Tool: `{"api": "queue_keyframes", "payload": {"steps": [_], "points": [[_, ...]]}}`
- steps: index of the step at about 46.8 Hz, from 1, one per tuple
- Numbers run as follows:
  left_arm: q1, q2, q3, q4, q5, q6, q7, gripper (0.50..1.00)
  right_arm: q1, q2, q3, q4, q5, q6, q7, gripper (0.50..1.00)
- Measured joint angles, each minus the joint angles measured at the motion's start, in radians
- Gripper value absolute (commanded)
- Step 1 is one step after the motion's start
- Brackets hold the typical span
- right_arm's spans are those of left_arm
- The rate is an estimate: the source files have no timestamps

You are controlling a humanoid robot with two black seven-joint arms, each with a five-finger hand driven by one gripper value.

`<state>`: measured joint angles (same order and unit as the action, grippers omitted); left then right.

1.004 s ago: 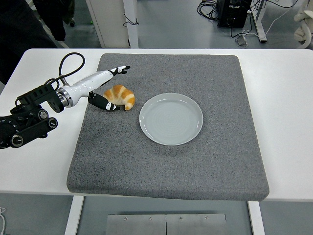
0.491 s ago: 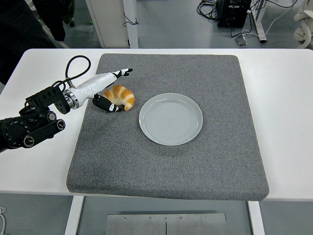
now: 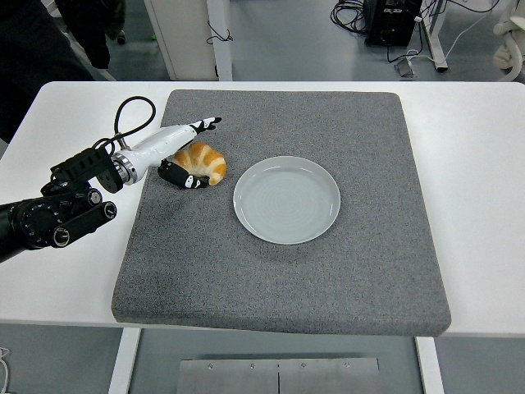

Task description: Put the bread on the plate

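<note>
Presently the left hand is seen over the mat's left part, reaching in from the left edge of the head view on its black arm. Its white-shelled fingers are extended past the far side of the bread, while the black-tipped thumb lies against the bread's near left side; the hand is spread around the bread, and a firm grip cannot be confirmed. A looped black cable is noted at the wrist.

The bread rests on the grey mat, left of centre. It is recorded as a curved croissant, golden-brown with paler ridges and a lighter tip toward the right. Its left portion is partly hidden by the thumb.

The plate, round, pale grey-white, with faint concentric rings, lies just right of the bread, near but apart from it. Nothing is seen between the two.

The mat covers most of the white table, whose bare surface is visible on either side. Beyond the far edge, a grey floor with cables and table legs is noted; a dark-clothed person is partly seen at top left.
</note>
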<state>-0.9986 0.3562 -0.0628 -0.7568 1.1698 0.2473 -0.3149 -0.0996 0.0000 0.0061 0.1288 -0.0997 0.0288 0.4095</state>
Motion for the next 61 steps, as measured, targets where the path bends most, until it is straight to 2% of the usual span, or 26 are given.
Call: {"api": "queue_keyframes", "payload": {"steps": [9,13,32,48,61], "points": [[0.0,0.003,0.0,0.002,-0.006,-0.003,0.0,0.734,0.0,0.0,0.0,0.0,0.0,0.0,0.0,1.0],[0.0,0.003,-0.002,0.002,-0.011,-0.003,0.0,0.711,0.0,0.0,0.0,0.0,0.0,0.0,0.0,1.0],[-0.02,0.007,-0.01,-0.005,-0.081,-0.018,0.002,0.677,0.0,0.0,0.0,0.0,0.0,0.0,0.0,1.0],[-0.117,0.021,-0.018,-0.015,-0.117,-0.063,-0.002,0.678,0.001,0.0,0.0,0.0,0.0,0.0,0.0,1.0],[-0.17,0.023,-0.015,-0.037,-0.115,-0.078,-0.009,0.683,0.0,0.0,0.0,0.0,0.0,0.0,0.0,1.0]]}}
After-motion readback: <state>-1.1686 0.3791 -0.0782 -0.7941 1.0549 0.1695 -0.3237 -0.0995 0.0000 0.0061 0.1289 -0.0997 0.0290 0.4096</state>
